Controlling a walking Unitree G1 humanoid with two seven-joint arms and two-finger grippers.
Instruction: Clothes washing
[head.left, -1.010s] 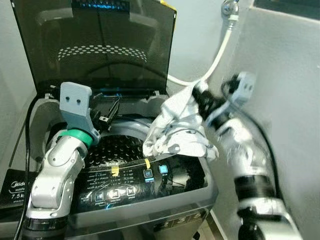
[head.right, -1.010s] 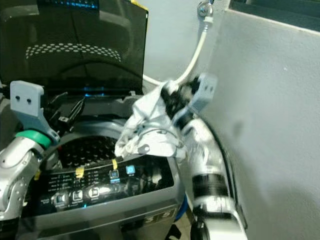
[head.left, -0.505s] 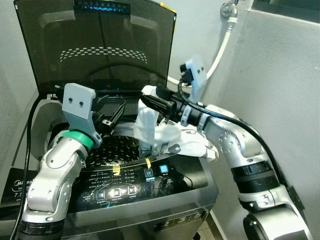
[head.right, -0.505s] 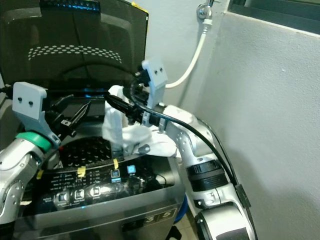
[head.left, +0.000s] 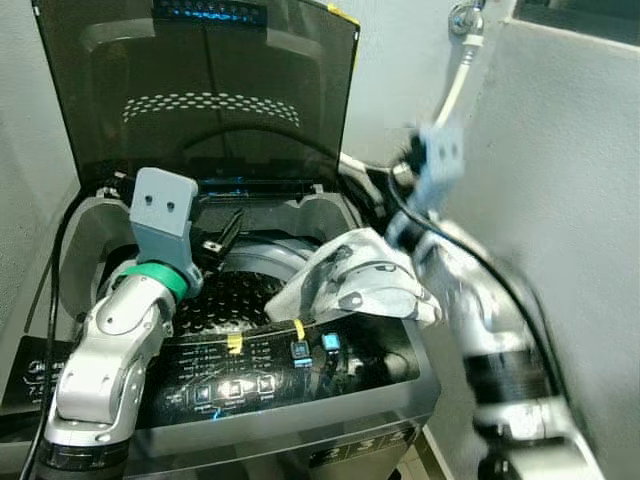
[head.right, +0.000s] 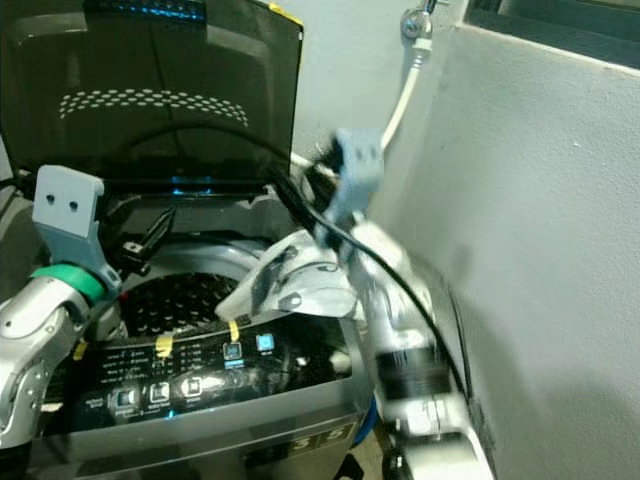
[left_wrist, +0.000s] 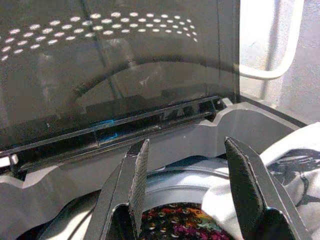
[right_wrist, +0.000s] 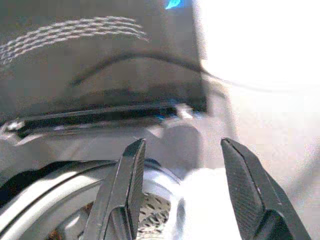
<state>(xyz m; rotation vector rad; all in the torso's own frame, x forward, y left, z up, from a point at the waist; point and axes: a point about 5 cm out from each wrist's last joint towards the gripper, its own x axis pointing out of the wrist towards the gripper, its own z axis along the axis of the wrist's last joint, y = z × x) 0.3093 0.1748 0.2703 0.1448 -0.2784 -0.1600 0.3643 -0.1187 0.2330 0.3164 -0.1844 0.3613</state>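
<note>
Half the white garment (head.left: 358, 288) sits on the washing machine's right rim (head.left: 395, 310), partly over the control panel (head.left: 250, 370), not down in the drum (head.left: 225, 295). We judge it could slide off toward the wall or snag when the lid (head.left: 200, 95) shuts. Our left gripper (left_wrist: 187, 195) hovers over the drum's left side, fingers spread, empty; the drum's perforated metal wall lies below it. Our right gripper (right_wrist: 182, 192) is above the rim's far right corner, fingers apart, nothing between them. That arm is blurred, so a regrasp risks catching the white inlet hose (head.left: 450, 100) or the black cable behind.
</note>
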